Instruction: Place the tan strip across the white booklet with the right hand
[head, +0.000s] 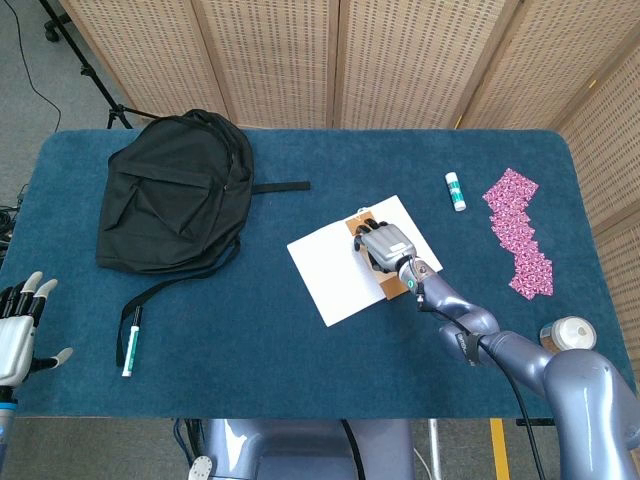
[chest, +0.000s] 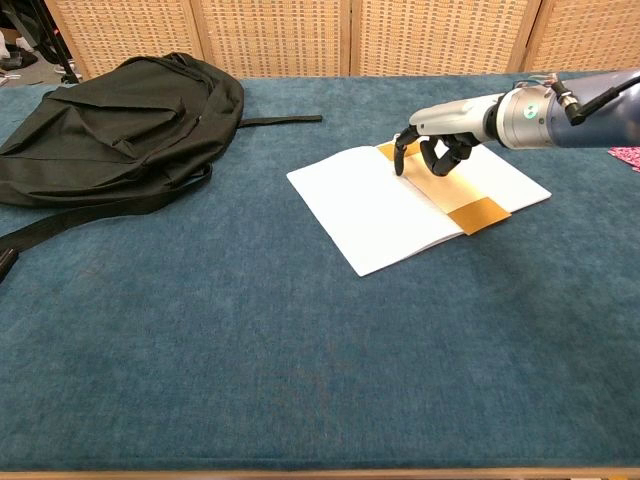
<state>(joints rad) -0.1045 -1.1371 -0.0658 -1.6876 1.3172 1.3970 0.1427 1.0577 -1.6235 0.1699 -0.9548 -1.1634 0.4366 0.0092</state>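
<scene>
A: How far is the task looking now?

B: It is looking almost done, I think. The tan strip (chest: 480, 214) is lying across the white booklet (chest: 380, 205), from its far edge to its near edge, along the middle fold. The right hand (chest: 437, 150) is hovering over the far part of the strip with its fingers curled down, and one fingertip is touching or nearly touching the strip; I cannot tell whether it is pinching the strip or only pressing it.

A: What is remaining?

B: Probably only letting go and lifting away, if the strip is lying flat.

A: And the other hand?

B: The left hand (head: 18, 330) is held open above the counter (head: 300, 350) edge, holding nothing.

A: Is anything standing in the way?

B: Nothing close. A black backpack (head: 175, 190) and a marker (head: 129, 340) are lying well apart on the left; a glue stick (head: 455, 190), pink packets (head: 518, 230) and a cup (head: 567, 334) are on the right.
</scene>
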